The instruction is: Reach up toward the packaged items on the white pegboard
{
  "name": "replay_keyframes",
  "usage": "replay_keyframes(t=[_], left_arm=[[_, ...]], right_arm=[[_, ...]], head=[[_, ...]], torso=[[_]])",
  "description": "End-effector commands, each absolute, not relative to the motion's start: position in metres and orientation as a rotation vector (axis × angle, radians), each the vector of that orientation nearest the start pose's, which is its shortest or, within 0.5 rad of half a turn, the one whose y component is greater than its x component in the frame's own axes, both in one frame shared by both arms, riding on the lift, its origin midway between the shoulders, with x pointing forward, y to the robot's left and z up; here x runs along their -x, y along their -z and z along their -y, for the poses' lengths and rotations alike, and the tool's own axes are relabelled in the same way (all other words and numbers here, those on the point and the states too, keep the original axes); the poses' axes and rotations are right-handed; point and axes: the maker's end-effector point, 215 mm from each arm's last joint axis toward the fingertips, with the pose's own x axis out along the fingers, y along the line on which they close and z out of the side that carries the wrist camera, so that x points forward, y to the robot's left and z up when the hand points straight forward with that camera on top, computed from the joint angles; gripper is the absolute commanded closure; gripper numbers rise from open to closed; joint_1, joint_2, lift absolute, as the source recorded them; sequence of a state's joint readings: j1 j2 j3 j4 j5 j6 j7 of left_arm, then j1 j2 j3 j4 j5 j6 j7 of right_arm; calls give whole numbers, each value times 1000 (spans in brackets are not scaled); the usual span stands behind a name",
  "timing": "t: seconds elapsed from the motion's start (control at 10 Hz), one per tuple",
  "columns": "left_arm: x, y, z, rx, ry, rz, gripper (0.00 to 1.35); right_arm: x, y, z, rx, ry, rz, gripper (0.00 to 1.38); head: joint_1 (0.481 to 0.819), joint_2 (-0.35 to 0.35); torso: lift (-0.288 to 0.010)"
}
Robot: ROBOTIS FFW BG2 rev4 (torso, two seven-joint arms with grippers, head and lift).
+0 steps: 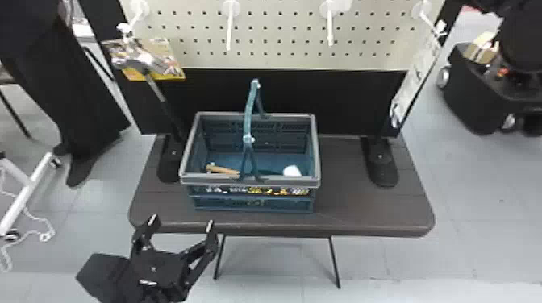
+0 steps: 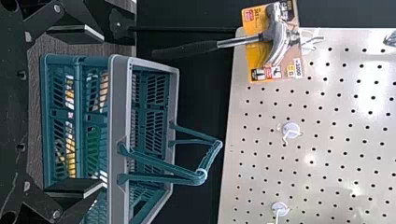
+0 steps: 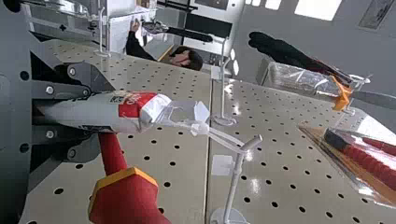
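Head view: the black two-finger left gripper (image 1: 181,223) is wide open and empty near the brown table's (image 1: 359,219) front edge; bare tabletop lies right of the grey-rimmed teal plastic basket (image 1: 250,181) (handle upright), containing a tan stick-shaped piece (image 1: 224,170) and a white piece (image 1: 291,171). Right wrist view: the black two-finger right gripper (image 3: 100,119) is closed on a white-and-red package (image 3: 133,109) at the white pegboard (image 3: 273,109).

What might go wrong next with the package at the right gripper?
The white plastic tie runs from the white-and-red package between the right gripper's fingers to the long white peg hook; a hard pull might snag or snap it.

The red handle with a yellow band sits beside the package and may knock the perforated off-white pegboard.
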State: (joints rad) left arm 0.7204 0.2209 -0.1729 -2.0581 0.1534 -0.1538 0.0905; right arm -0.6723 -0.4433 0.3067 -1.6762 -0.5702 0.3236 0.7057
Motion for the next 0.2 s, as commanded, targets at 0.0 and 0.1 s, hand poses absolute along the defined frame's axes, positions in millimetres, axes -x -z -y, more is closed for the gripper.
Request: replay_keyframes(t=[0.0, 0.1], left_arm=[[-360, 384, -172, 82, 151, -116, 209], [-360, 384, -173, 85, 144, -116, 209]], right_arm=[[-602, 17, 64, 127, -1051, 275, 1292], [-600, 17, 64, 122, -1053, 277, 1294]], head=[[819, 8], [819, 8]], torso=[[-100], [-100]])
